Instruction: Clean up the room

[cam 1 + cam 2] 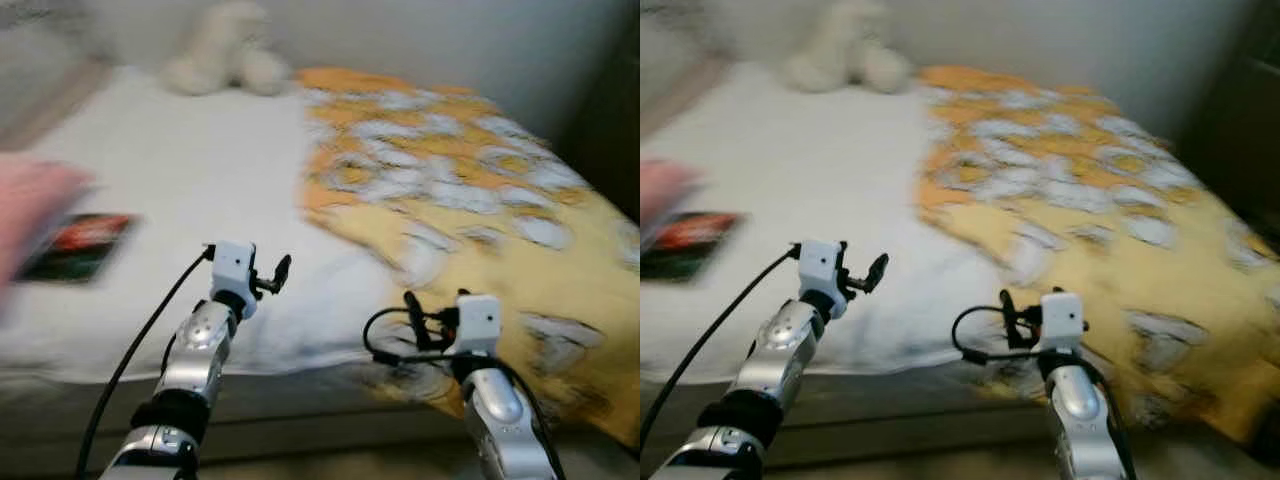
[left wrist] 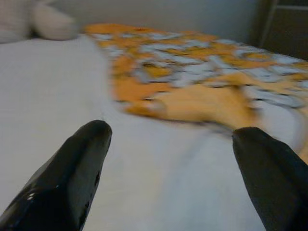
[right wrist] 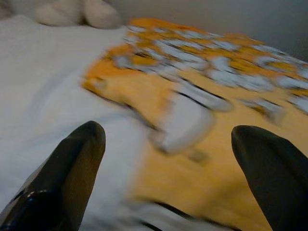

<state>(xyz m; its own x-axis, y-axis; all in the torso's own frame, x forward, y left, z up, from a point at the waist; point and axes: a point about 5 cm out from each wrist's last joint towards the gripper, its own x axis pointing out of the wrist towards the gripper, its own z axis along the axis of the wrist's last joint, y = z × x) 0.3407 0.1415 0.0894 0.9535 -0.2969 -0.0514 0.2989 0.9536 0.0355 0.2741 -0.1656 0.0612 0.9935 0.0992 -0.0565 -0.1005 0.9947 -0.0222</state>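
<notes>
Bed (image 1: 180, 180) with white sheet fills the scene ahead; frames blurred. Yellow-orange blanket (image 1: 470, 190) with white-grey patches covers the robot's right half of the bed, its folded edge lying on the sheet near the middle and its lower part draping over the near edge. Cream plush toy (image 1: 225, 50) sits at the far end of the bed against the wall, just left of the blanket's far corner. Dark book or packet with red print (image 1: 78, 246) lies flat on the sheet at left; a pink blurred shape (image 1: 30, 215) touches or overlaps its left side, identity unclear. Left gripper (image 2: 168, 149) raised over the near edge of the sheet, fingers spread wide, holding nothing; right gripper (image 3: 166, 144) raised over the blanket's edge, fingers likewise spread apart, empty.
</notes>
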